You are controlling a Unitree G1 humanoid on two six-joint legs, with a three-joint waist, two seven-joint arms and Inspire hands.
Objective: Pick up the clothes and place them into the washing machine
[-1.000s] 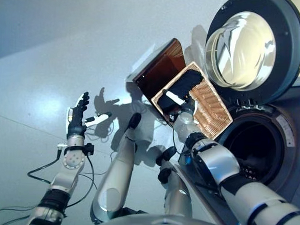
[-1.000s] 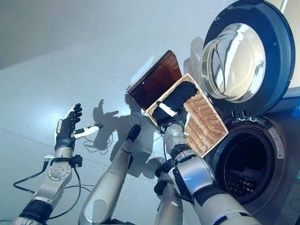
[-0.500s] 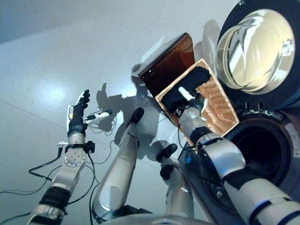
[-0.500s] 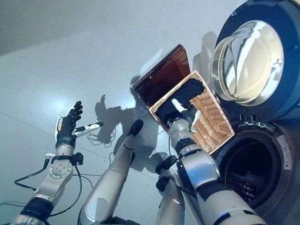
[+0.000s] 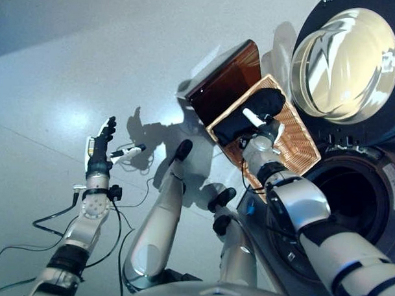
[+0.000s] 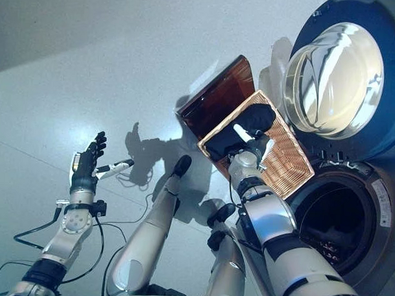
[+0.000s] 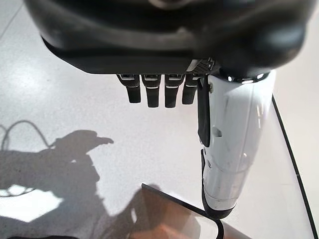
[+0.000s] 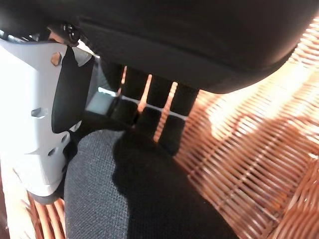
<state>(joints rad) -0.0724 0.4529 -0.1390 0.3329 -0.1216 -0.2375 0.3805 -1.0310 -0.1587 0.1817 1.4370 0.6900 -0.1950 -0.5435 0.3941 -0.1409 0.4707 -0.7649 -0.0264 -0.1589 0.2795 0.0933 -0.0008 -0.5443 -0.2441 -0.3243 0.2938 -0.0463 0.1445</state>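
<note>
A black cloth (image 6: 260,116) lies bunched in a wicker basket (image 5: 300,142) on a raised stand beside the washing machine. My right hand (image 5: 264,132) reaches into the basket, and its straight fingers (image 8: 149,102) rest against the cloth (image 8: 124,199), the white-covered thumb (image 8: 35,114) standing apart at its edge. The fingertips are partly hidden behind the fabric. My left hand (image 5: 100,152) is raised over the bare floor far to the left, open and holding nothing (image 7: 157,92). The washing machine's dark drum opening (image 5: 351,205) gapes just right of the basket.
The round machine door (image 5: 346,62) stands swung open above the drum, its glass bowl facing out. A glossy brown stand shows beyond the basket's far-left side. Pale floor (image 5: 90,66) spreads to the left.
The whole picture has shifted, so the camera moved. My right hand stays on the black cloth in the basket, and the left hand keeps its raised, open pose.
</note>
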